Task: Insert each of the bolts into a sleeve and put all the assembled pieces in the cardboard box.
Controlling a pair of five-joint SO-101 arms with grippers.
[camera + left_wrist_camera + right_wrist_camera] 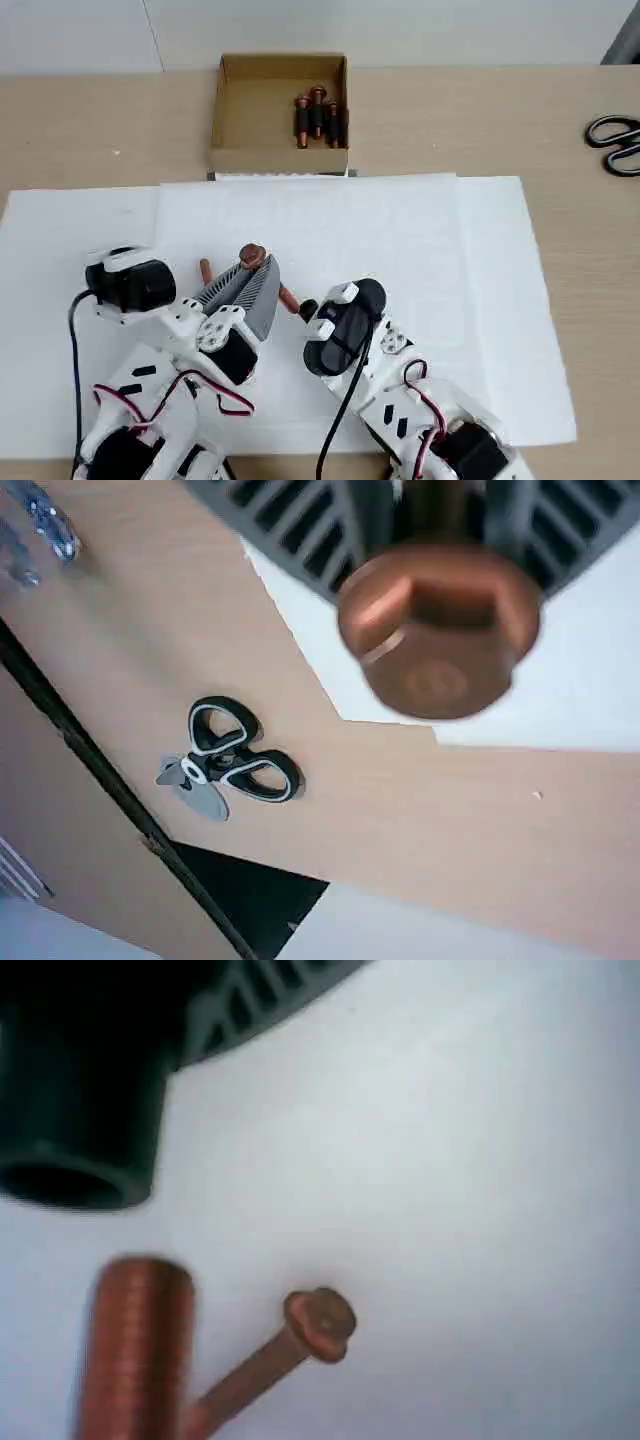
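My left gripper point(254, 268) is shut on a copper bolt point(252, 256); its hex head point(437, 630) sits between the ribbed jaws, and its threaded end point(288, 298) sticks out toward the other arm. My right gripper point(310, 312) is shut on a black sleeve point(75, 1100). The sleeve's open mouth faces the threaded end point(138, 1350), with a small gap between them. A loose bolt point(205, 270) point(300, 1345) lies on the white paper. The cardboard box point(235, 110) at the back holds three assembled pieces point(318, 115).
White paper sheets point(420, 280) cover the table's middle under both arms. Black-handled scissors point(615, 145) point(235, 760) lie on bare wood at the far right. Open paper stretches between the grippers and the box.
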